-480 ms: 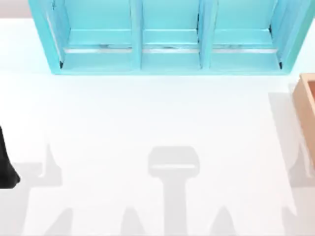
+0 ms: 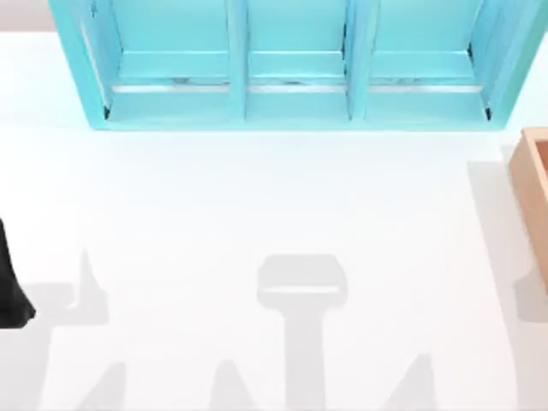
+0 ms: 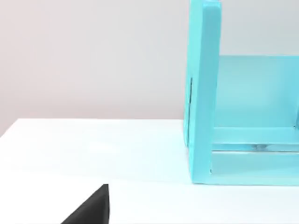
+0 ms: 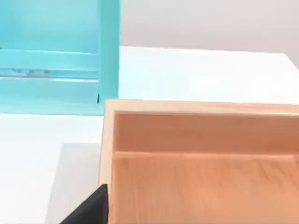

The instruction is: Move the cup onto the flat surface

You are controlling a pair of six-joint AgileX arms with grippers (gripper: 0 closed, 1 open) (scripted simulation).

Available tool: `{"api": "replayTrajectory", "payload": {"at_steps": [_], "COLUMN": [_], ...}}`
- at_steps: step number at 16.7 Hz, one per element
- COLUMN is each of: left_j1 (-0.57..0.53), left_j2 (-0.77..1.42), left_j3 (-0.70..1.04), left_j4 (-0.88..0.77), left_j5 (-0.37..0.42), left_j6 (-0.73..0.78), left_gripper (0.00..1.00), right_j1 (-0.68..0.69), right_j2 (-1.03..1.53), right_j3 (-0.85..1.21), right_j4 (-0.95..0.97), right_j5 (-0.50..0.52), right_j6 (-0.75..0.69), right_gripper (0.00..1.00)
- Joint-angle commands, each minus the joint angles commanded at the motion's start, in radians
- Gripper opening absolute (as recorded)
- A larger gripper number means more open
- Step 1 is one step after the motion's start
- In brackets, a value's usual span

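Note:
The cup is out of view. A shallow light-wood box [image 2: 535, 193] with a flat floor sits at the table's right edge. It lies close below my right wrist camera as the box [image 4: 201, 177], and a black corner of my right gripper [image 4: 91, 210] hangs over its near left rim. My left arm [image 2: 10, 282] is a black shape at the table's left edge. A black corner of the left gripper [image 3: 91, 210] hovers over bare white table, short of the teal shelf's side wall [image 3: 203, 93].
A teal shelf unit [image 2: 295, 68] with three open bays stands along the table's back edge. The white table [image 2: 257, 188] stretches between it and the arms. Grey arm shadows lie across the front of the table.
The grey shadows at the table's front right have shifted rightward. The left arm and the wooden box stay where they were.

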Motion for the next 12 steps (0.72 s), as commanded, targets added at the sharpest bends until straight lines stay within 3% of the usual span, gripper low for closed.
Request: {"api": "replayTrajectory", "payload": {"at_steps": [12], "left_j1": [0.000], "left_j2": [0.000], "left_j3": [0.000], "left_j4": [0.000], "left_j5": [0.000], "left_j6": [0.000], "left_gripper": [1.00], "right_j1": [-0.347], "right_j2": [0.921], "right_j3": [0.713], "right_j4": [-0.832], "right_j5": [0.004], "right_j6": [-0.286], "right_gripper": [1.00]}}
